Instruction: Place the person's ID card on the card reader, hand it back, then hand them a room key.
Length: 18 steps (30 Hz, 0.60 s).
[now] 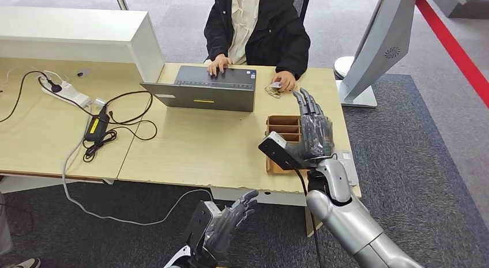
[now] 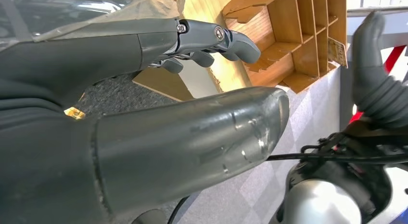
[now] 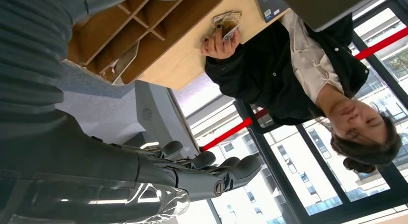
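You have one person (image 1: 256,26) seated across the desk (image 1: 190,147), one hand resting on the single laptop (image 1: 204,89) and the other hand (image 1: 285,80) pinching one ID card (image 1: 276,84) just above the tabletop, with a small patterned item lying under it (too small for you to make out what it is). Your right hand (image 1: 314,127) is raised over the far right part of the desk, fingers straight and slightly spread, holding nothing, its fingertips near the card but not touching it. Just below that hand sits one brown wooden divided tray (image 1: 282,129), with a pale flat pad (image 1: 348,167) near the desk's right edge that you cannot identify for certain. Your left hand (image 1: 230,222) is held in front of the near desk edge, higher than the tabletop, fingers loosely apart and holding nothing. On the left half of the desk you can count one white power strip (image 1: 66,92) and one black adapter (image 1: 94,127) among tangled cables.
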Each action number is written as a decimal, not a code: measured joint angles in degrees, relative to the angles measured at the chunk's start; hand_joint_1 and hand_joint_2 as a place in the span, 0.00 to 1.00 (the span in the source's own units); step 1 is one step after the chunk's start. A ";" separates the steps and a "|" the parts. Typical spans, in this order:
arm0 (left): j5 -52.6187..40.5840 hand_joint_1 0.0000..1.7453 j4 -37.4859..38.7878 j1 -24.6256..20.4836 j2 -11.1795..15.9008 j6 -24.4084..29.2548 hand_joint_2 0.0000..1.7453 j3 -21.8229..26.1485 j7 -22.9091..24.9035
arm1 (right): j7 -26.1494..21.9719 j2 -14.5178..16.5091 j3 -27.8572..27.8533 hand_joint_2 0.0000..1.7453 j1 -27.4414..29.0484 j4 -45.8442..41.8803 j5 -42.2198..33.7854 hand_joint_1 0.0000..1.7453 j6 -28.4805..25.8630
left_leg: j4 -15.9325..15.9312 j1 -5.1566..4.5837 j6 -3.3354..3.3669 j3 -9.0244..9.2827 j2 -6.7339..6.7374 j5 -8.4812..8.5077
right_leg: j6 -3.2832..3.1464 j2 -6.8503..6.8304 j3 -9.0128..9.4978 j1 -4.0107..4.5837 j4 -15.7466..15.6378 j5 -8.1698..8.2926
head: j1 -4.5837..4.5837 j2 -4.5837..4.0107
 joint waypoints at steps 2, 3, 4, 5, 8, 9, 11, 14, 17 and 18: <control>0.19 0.00 -0.10 -0.10 -0.03 0.04 0.00 -0.08 0.09 | 0.40 -0.53 -0.02 1.00 0.34 -0.13 1.01 0.00 0.16 | 0.00 0.00 0.00 0.00 0.00 0.00 | 0.00 0.00 0.00 0.00 0.00 0.00 | -0.01 0.00; 0.23 0.00 -0.12 -0.16 -0.05 0.02 0.00 -0.13 0.09 | 0.53 -0.74 -0.04 1.00 0.38 -0.07 1.24 0.00 0.19 | 0.00 0.00 0.00 0.00 0.01 0.00 | 0.00 0.00 0.00 0.00 0.00 0.00 | 0.00 0.00; 0.28 0.00 -0.13 -0.21 -0.08 0.00 0.00 -0.17 0.09 | 0.56 -0.95 -0.10 1.00 0.40 0.06 1.28 0.00 0.19 | 0.00 0.00 0.00 0.00 0.01 0.00 | 0.00 0.00 0.00 0.00 0.00 0.00 | 0.00 0.00; 0.33 0.00 -0.13 -0.27 -0.10 -0.02 0.00 -0.21 0.08 | 0.51 -1.13 -0.15 1.00 0.39 0.24 1.20 0.00 0.18 | 0.00 0.00 0.00 0.00 0.00 0.00 | 0.00 0.00 0.00 0.00 0.00 0.00 | 0.00 0.00; 0.55 0.00 -0.13 -0.43 -0.17 -0.04 0.00 -0.31 0.07 | 0.36 -1.48 -0.22 1.00 0.37 1.01 1.02 0.00 0.17 | 0.00 0.00 0.00 -0.01 0.00 0.00 | 0.00 0.00 0.00 0.00 0.01 0.00 | 0.01 0.01; 0.63 0.00 -0.13 -0.48 -0.20 -0.04 0.00 -0.35 0.07 | 0.36 -1.54 -0.22 1.00 0.32 1.35 1.06 0.00 0.20 | 0.00 0.00 0.00 -0.01 0.00 0.00 | 0.00 0.00 0.00 0.00 0.01 0.00 | 0.01 0.01; 0.80 0.00 -0.13 -0.69 -0.23 -0.14 0.00 -0.61 0.07 | 0.39 -1.59 -0.21 1.00 -0.09 2.48 1.42 0.00 0.44 | 0.00 0.00 0.00 -0.02 0.00 0.00 | 0.00 0.00 0.00 0.00 0.01 0.00 | 0.00 0.00; 1.01 0.00 -0.13 -1.12 -0.33 -0.60 0.00 -1.16 0.08 | 0.87 -1.57 -0.16 1.00 -1.69 5.45 2.72 0.00 1.10 | 0.00 0.00 0.00 -0.02 0.00 0.00 | 0.00 0.00 0.00 0.00 0.01 0.00 | 0.00 0.00; 1.14 0.00 -0.13 -1.40 -0.45 -1.04 0.00 -1.50 0.09 | 1.24 -1.54 -0.11 1.00 -3.48 8.42 3.32 0.00 1.72 | 0.00 0.00 0.00 -0.02 0.00 0.01 | 0.00 0.00 0.01 0.00 0.01 0.00 | 0.00 0.00; 1.14 0.00 -0.13 -1.48 -0.50 -1.14 0.00 -1.58 0.09 | 1.25 -1.52 -0.08 1.00 -4.02 9.49 3.33 0.00 1.87 | 0.00 0.00 0.00 -0.02 0.00 0.01 | 0.00 0.00 0.01 0.00 0.01 0.00 | 0.01 0.00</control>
